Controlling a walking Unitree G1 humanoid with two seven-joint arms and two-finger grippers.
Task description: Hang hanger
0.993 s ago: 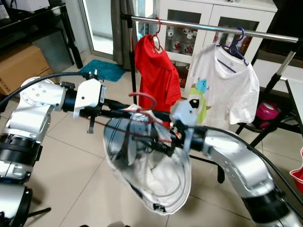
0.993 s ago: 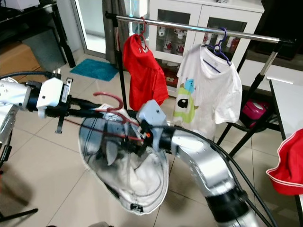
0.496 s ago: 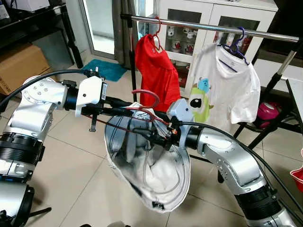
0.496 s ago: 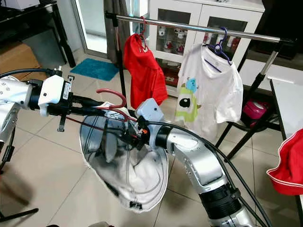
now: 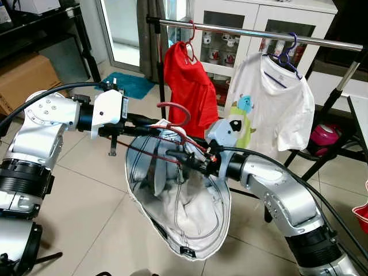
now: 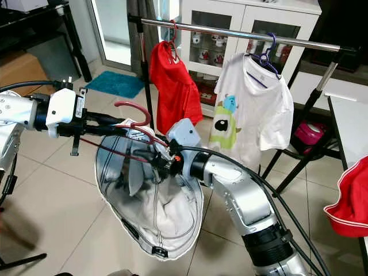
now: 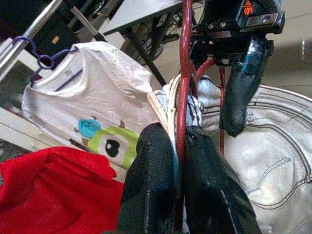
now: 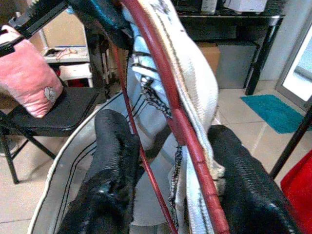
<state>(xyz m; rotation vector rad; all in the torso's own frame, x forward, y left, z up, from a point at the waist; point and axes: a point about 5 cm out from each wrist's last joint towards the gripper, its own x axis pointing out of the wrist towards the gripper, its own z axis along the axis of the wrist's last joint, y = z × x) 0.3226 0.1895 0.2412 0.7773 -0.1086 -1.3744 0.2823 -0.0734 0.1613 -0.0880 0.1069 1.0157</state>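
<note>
A: Start with the big things. The clothes rail (image 5: pixel 253 31) runs across the back, well above and beyond the arms. A red shirt (image 5: pixel 187 86) hangs near its left end and a white cartoon T-shirt (image 5: pixel 276 98) near its right, with a bare stretch of bar between them. That gap looks like the only open room for a third hook.

B: And the task's thing? The red hanger (image 5: pixel 172 123) is held out in front of the robot at chest height, well short of the rail, with a pale garment (image 5: pixel 178 201) drooping from it like a sack.

A: The left pincer (image 5: pixel 150 127) has its fingers pressed together on the hanger's wire, as the left wrist view shows. The right pincer (image 5: pixel 181 158) straddles the frame with its fingers spread; whether they truly bear on it cannot be told.

B: What could go wrong, then?

A: The garment is heavy and hangs low, so a tilt in the lift could slide it off one shoulder. The hook could also snag the red shirt's sleeve or knock its hanger, since the gap is flanked closely on both sides.
</note>
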